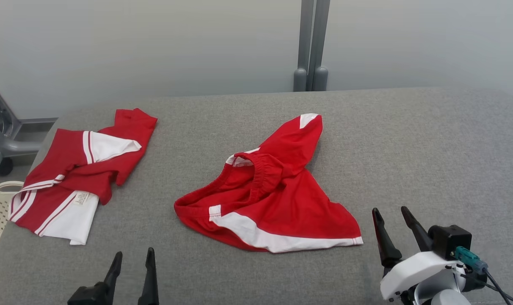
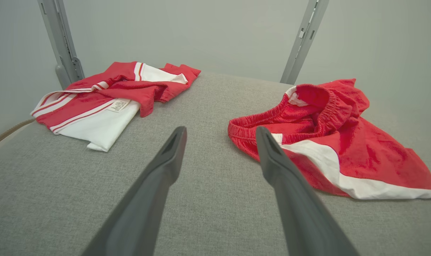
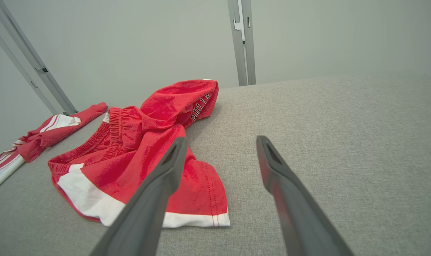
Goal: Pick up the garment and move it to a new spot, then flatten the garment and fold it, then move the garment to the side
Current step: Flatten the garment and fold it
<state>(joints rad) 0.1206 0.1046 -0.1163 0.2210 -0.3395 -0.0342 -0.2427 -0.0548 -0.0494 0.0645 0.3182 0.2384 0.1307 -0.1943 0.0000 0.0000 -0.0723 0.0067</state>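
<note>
Both sets of fingers are spread wide and hold nothing. The left gripper (image 1: 134, 253) and right gripper (image 1: 390, 209) wait over the near edge of the table (image 1: 409, 140). The red shorts (image 1: 273, 195) lie crumpled mid-table, just ahead of and between them. A good lift probably means pinching the elastic waistband and a hem corner, clear of the shirt (image 1: 74, 178) by the left edge.

The crumpled red-and-white fabric shorts (image 1: 282, 203) lie at the centre of the grey cloth-covered table (image 1: 430, 148). The bunched red-and-white fabric shirt (image 1: 70, 169) lies on the table, well apart to their left. Twin grey metal posts (image 1: 311, 51) stand behind the table.
</note>
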